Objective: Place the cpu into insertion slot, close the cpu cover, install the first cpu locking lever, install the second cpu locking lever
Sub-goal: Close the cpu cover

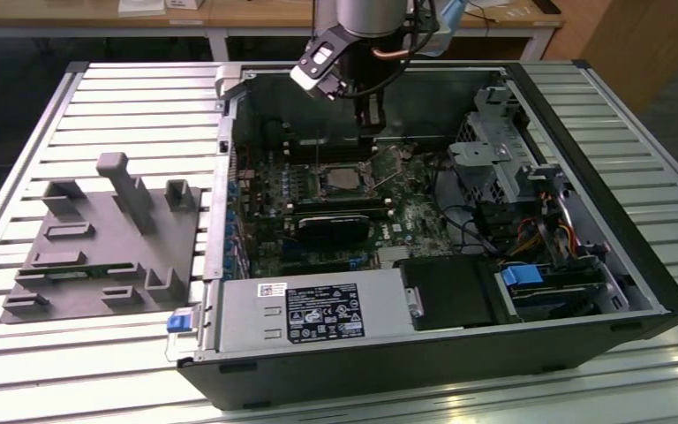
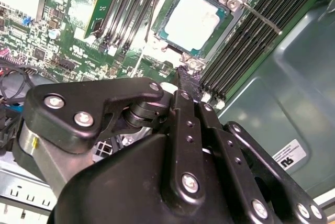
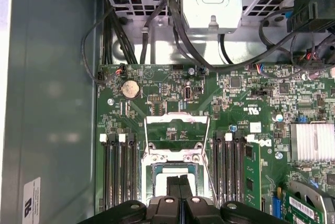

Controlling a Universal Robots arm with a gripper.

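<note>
Cpu (image 2: 196, 20) lies seated in the insertion slot (image 3: 147, 179) on the green board (image 3: 235, 103), the cpu cover (image 3: 177, 120) swung open beside it, while the gripper (image 3: 179, 182) hangs close over the slot with its jaws drawn together, holding nothing.

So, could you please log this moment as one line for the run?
cpu: seated in insertion slot | cpu cover: open | gripper: shut, empty, at the socket's edge

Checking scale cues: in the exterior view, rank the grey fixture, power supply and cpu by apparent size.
1. grey fixture
2. power supply
3. cpu, smallest by far, though it lies farther from the camera.
</note>
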